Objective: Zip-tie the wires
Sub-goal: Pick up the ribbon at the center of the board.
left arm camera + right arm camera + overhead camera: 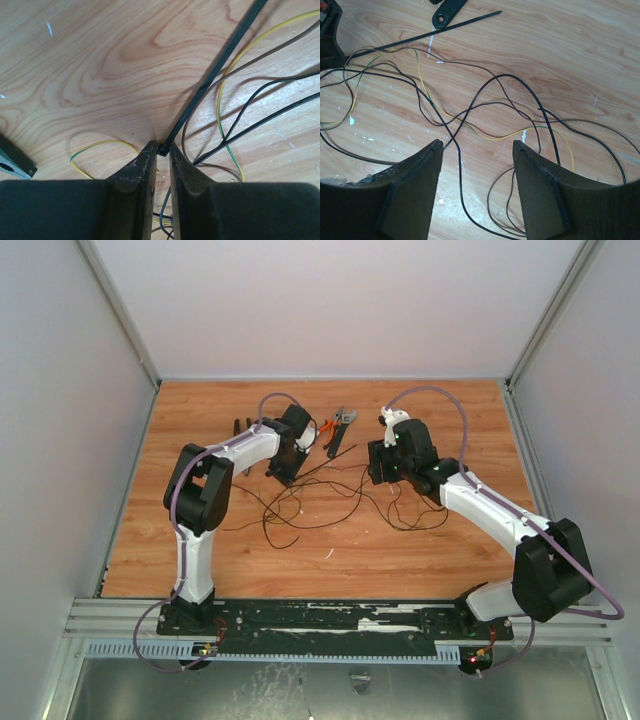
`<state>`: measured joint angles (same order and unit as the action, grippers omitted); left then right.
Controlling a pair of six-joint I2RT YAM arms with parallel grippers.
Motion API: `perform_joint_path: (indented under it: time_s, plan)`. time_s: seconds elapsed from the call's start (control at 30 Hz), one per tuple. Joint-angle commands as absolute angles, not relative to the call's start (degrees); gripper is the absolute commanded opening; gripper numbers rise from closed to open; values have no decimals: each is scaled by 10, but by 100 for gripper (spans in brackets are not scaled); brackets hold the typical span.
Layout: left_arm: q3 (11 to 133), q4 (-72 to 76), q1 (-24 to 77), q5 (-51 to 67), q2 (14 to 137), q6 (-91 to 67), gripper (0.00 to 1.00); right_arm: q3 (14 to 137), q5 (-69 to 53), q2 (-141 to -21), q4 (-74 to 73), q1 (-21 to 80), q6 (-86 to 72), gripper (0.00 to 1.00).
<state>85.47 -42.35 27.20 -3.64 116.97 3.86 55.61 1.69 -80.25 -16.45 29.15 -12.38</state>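
Left gripper [164,150] pinches the zip tie [215,75] by its end, bottom centre; the strip runs to upper right. Right gripper [477,145] hangs spread above the wires [470,107]. Best lifted slowly, clear of the loops.

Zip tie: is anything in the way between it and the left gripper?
Nothing visible. In the left wrist view the left gripper has its tips on either side of the zip tie at its end, seemingly pinching it. The wires lie just beside it on the wood, not across that end.
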Motion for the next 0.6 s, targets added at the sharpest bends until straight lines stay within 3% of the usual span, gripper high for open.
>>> perform_joint_path:
  time_s: [0.0, 0.33, 0.57]
  plan:
    - [853, -441, 275, -34, 1181, 44, 18, 556, 22, -801, -157, 294, -121, 59]
    - [856, -463, 275, -91, 1157, 51, 4, 556, 26, -796, -158, 295, -121, 60]
    - [869, -477, 271, -152, 1130, 51, 1, 557, 30, -796, -158, 294, -121, 60]
